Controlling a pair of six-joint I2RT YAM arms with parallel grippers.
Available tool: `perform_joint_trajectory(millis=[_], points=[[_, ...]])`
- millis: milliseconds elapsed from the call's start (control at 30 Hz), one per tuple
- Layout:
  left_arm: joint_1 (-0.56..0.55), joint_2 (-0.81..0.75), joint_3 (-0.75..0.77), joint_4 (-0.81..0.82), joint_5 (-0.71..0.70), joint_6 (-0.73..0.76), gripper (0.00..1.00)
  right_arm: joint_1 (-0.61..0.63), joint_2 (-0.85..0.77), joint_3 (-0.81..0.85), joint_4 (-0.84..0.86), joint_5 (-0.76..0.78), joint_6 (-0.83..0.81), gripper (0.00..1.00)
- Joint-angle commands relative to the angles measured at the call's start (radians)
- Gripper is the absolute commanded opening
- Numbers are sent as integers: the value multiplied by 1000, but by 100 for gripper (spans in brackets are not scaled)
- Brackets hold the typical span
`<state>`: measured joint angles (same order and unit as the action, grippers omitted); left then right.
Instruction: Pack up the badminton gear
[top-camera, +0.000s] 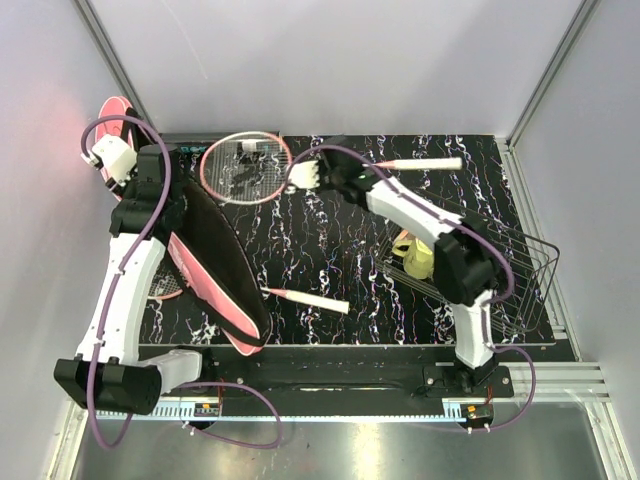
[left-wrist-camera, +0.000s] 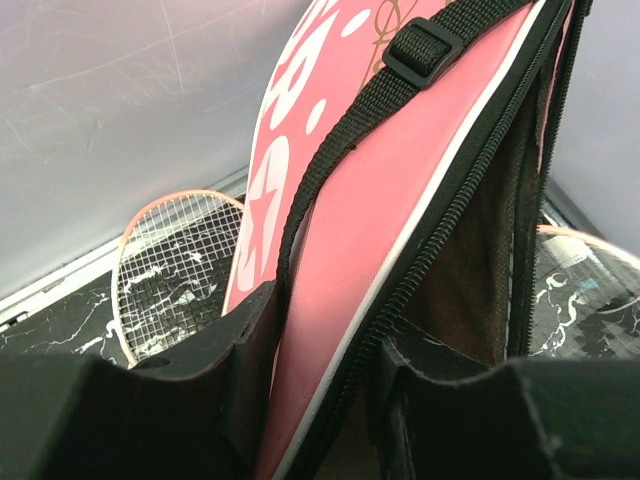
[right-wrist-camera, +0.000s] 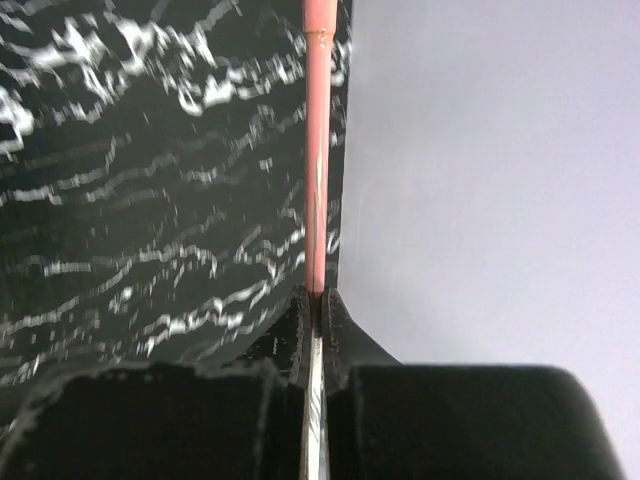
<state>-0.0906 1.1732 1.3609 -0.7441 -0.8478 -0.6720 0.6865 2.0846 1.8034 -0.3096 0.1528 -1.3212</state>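
**Step in hand (judged):** load the held racquet (top-camera: 245, 168) into the racquet cover (top-camera: 215, 285).

**Grippers**
- The right gripper (right-wrist-camera: 315, 308) has its jaws closed almost fully on the thin pink shaft of that racquet. The head lies at the far side of the table (top-camera: 330, 240), and the white handle points right.
- The left gripper (left-wrist-camera: 320, 340) pinches the cover's pink panel at the unzipped edge. Its jaws are closed to the panel's thickness, and the mouth gapes.

**Procedure**
1. Hold the panel raised so that the zip edges stand apart.
2. Bring the racquet head-first toward the open mouth. Move slowly, because a thin shaft can twist in the jaws.
3. Steer the frame and strings clear of the zip teeth.
4. Release the shaft only once the head is seated inside.

**Containers**
- Cover: brown lining shows through the opening. The second racquet (top-camera: 310, 300) crosses the cover, with its head showing at the left edge and its handle out to the right. It lies underneath.
- Wire basket (top-camera: 520, 300): the yellow-green cup (top-camera: 420, 260) lies at its left end.
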Motion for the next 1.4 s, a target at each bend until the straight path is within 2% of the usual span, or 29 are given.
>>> perform_joint_trajectory(millis=[0,167,267,400,500,833,1367], points=[[29,3,-29,89,39,-89,0,-19,-176,-104,-3,68,167,0],[68,-4,-141,193,168,-150,0,-19,-205,-87,-134,145,313,0],[80,5,-186,256,207,-156,0,-8,-228,-87,-190,241,367,0],[83,93,-172,256,217,-159,0,31,-290,-148,-195,346,381,0],[86,149,-157,258,240,-156,0,59,-356,-203,-200,350,387,0],[86,230,-151,287,297,-150,0,136,-455,-303,-201,472,410,0],[86,250,-118,264,352,-153,0,326,-371,-294,-214,568,375,0]])
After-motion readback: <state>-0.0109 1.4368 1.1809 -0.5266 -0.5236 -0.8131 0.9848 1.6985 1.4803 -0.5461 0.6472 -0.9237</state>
